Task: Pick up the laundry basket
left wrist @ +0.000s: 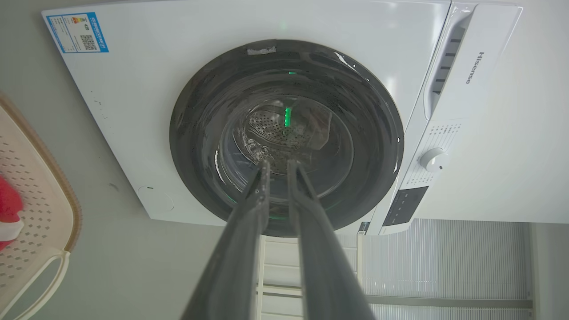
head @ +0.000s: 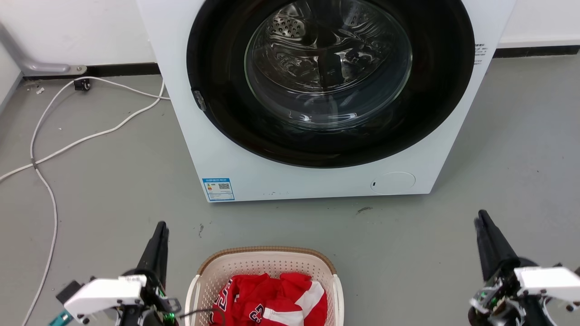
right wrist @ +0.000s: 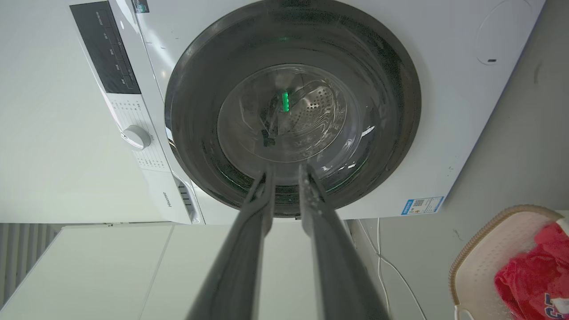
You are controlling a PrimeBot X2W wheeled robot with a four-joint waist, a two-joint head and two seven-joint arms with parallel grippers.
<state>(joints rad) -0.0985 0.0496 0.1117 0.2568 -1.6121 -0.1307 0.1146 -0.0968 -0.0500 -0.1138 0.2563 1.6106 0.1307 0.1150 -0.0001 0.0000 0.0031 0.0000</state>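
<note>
In the head view, the laundry basket [head: 266, 250] sits on the grey floor [head: 113, 194] at the bottom middle, in front of the big white washing machine [head: 226, 145]. Red and white clothes [head: 272, 299] lie inside the basket. The round door [head: 326, 68] of the machine is closed, and a blue sticker [head: 218, 189] is low on its front. A white cable [head: 90, 136] lies on the floor on the left. The left gripper [head: 159, 237] is just beside the basket's left side, not touching it. The right gripper [head: 485, 233] is well apart from the basket, over on the right. Both point up toward the machine.

In the left wrist view, the left gripper [left wrist: 278, 165] points at the round door [left wrist: 284, 133]. Its two fingers are almost together, with only a thin gap, and they hold nothing. The basket [left wrist: 71, 209] peeks in at the left edge with its white handle [left wrist: 40, 275], and a bit of red cloth [left wrist: 9, 200] is in it.

In the right wrist view, the right gripper [right wrist: 286, 171] also points at the door [right wrist: 289, 111]. Its fingers are close together with a thin gap, and they hold nothing. The basket [right wrist: 471, 249] is in the bottom right corner with the red clothes [right wrist: 529, 266] inside. A round knob [right wrist: 135, 137] is on the machine's panel.
</note>
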